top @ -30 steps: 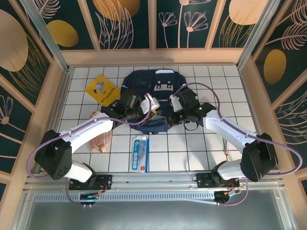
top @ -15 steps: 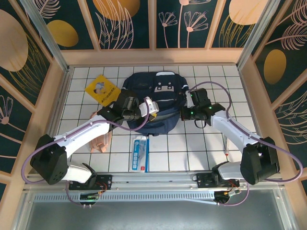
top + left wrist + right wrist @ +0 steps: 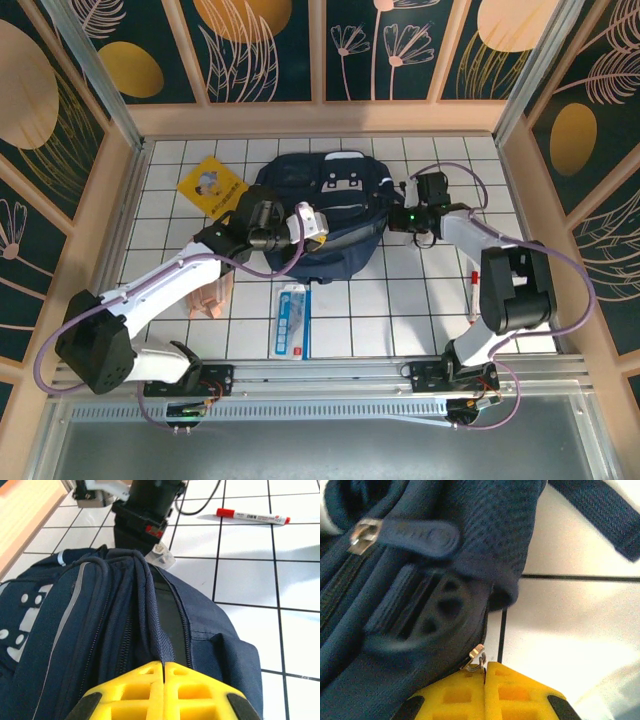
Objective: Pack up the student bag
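Bag (image 3: 345,250) lies at far centre of the table (image 3: 400,300); box (image 3: 292,320) and pen (image 3: 252,516) lie loose nearby. Step in hand, by my reading: opening the zip. Left fingers (image 3: 135,690) clenched on a navy strap (image 3: 152,615) at the bag's top. Right fingers (image 3: 520,690) pinch the small metal zip pull (image 3: 477,658) at the bag's right side. Next move: let go of the pull while the left braces the bag.

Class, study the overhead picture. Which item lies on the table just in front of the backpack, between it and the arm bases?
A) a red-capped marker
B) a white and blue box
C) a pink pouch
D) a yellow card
B: the white and blue box lies flat just on the near side of the backpack, in line with its middle.
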{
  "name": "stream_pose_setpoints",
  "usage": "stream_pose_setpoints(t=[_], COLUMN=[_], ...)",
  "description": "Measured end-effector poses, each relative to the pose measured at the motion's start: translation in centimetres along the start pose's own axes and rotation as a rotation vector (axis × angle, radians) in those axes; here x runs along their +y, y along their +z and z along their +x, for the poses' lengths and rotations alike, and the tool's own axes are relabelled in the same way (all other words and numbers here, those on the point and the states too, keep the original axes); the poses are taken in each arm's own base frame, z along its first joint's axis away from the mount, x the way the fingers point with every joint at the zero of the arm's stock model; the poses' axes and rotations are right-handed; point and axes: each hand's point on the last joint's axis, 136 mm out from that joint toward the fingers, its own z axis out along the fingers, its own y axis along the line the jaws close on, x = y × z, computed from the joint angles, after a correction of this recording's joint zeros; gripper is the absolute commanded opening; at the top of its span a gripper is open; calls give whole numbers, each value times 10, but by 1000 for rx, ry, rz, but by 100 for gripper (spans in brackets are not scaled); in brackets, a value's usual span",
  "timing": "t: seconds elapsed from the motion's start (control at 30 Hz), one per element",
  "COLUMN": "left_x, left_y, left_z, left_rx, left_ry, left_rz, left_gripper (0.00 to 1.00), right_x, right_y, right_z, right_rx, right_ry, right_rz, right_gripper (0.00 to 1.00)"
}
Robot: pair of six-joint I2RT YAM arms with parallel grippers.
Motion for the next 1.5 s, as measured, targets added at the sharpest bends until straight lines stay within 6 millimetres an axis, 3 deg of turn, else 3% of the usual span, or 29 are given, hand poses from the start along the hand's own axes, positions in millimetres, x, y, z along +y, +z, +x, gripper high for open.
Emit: stream_pose_setpoints(t=[0.23, 0.4, 0.6, 0.7, 0.93, 1.03, 1.1, 1.23, 1.33, 1.5], left_x=[2, 1, 1, 0, -3, -4, -5, -6, -9, -13], left_y=[-9, -15, -19, -19, -20, -18, -16, -11, -7, -5], left_z=[-17, -27, -35, -36, -37, -36, -35, -30, -27, -27], left_rx=[-42, -77, -105, -109, -116, -117, -113, -105, -101, -106], left_ry=[23, 27, 22, 22, 22, 20, 17, 8, 1, -7], left_rz=[-12, -13, -15, -6, 7, 17, 25, 43, 66, 92], left_gripper=[0, 0, 0, 0, 0, 0, 0, 0, 0, 0], right_x=[0, 2, -12, -24, -22, -3, 22, 102, 151, 178], right_y=[16, 20, 13, -6, -88, -118, -135, -161, -167, -157], right_z=[-15, -14, -18, -20, -20, -23, -24, -8, 17, 47], right_rx=[-3, 1, -34, -86, -262, -319, -353, -395, -398, -376], right_ry=[11, 15, 36, 76, 180, 140, 54, -273, -547, -898], right_rz=[-77, -104, -64, 8, 107, 61, -4, -190, -315, -408], right_gripper=[0, 17, 40, 45, 47, 47, 47, 46, 47, 53])
